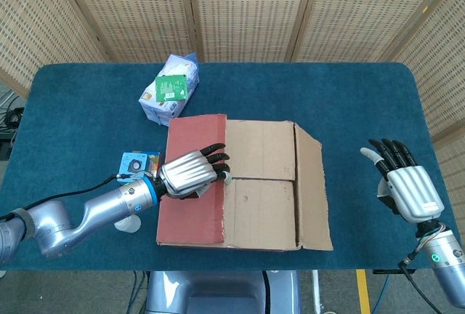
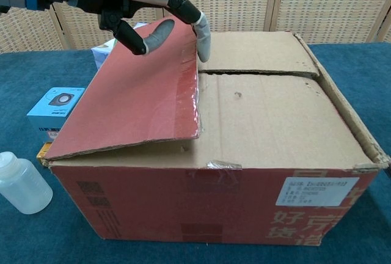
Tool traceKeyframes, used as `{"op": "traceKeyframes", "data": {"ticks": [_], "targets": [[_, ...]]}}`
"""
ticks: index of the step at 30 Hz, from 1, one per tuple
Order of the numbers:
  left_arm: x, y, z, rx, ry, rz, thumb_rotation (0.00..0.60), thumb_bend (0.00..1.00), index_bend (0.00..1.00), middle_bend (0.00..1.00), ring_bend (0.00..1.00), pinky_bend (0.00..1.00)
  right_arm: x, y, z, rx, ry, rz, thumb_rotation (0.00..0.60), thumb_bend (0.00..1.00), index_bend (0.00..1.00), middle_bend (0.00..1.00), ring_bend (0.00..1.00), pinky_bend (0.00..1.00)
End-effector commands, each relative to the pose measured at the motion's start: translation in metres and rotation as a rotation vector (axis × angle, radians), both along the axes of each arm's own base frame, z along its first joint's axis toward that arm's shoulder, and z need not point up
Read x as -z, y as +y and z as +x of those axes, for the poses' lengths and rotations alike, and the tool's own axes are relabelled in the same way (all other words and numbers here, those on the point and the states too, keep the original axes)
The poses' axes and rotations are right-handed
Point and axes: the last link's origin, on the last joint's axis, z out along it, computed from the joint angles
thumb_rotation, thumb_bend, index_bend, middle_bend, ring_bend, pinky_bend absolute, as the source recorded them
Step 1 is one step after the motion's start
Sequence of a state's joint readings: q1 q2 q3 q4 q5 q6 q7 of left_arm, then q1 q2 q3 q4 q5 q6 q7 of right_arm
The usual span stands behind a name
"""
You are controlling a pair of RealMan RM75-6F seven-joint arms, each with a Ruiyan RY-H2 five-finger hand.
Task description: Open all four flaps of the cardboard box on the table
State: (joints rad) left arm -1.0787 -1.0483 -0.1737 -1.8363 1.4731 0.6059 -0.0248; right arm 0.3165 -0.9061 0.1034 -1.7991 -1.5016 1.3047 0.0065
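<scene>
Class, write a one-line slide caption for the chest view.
Left robot hand lifts the red flap of the cardboard box.

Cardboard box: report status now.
Left hand lifting red flap by its edge. Right hand open, idle. Cardboard box: right flap open, front and back flaps unopened.

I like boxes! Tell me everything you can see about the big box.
The box is big brown cardboard with red printed sides and a white label in front. It sits on the blue table. Its red left flap is tilted up, with the left hand hooked on its edge. The right flap is open, and the front and back flaps look closed.
</scene>
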Motion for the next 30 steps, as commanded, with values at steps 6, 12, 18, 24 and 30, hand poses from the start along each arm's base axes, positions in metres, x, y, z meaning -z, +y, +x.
{"op": "traceKeyframes", "data": {"ticks": [6, 12, 18, 24, 30], "targets": [[-0.011, -0.001, -0.003, -0.002, 0.001, 0.016, 0.6, 0.92, 0.32, 0.31, 0.14, 0.0, -0.001, -0.001, -0.001, 0.002, 0.0, -0.008, 0.6, 1.0, 0.14, 0.08, 0.0, 0.05], [-0.029, -0.002, -0.002, 0.002, -0.02, 0.046, 0.6, 0.92, 0.32, 0.31, 0.14, 0.0, -0.001, -0.002, 0.0, -0.001, 0.002, -0.011, 0.6, 1.0, 0.14, 0.08, 0.0, 0.05], [-0.048, -0.004, -0.005, 0.0, -0.025, 0.07, 0.6, 0.92, 0.32, 0.32, 0.14, 0.0, -0.002, -0.002, 0.001, -0.006, 0.004, -0.015, 0.6, 1.0, 0.14, 0.08, 0.0, 0.05], [-0.07, -0.007, -0.013, -0.007, -0.045, 0.11, 0.6, 0.92, 0.32, 0.32, 0.14, 0.0, -0.002, -0.002, 0.004, -0.011, 0.01, -0.016, 0.6, 1.0, 0.14, 0.08, 0.0, 0.05], [-0.089, -0.009, -0.022, -0.029, -0.05, 0.144, 0.6, 0.92, 0.32, 0.32, 0.14, 0.0, -0.002, -0.002, 0.006, -0.014, 0.015, -0.015, 0.6, 1.0, 0.14, 0.08, 0.0, 0.05]]}}
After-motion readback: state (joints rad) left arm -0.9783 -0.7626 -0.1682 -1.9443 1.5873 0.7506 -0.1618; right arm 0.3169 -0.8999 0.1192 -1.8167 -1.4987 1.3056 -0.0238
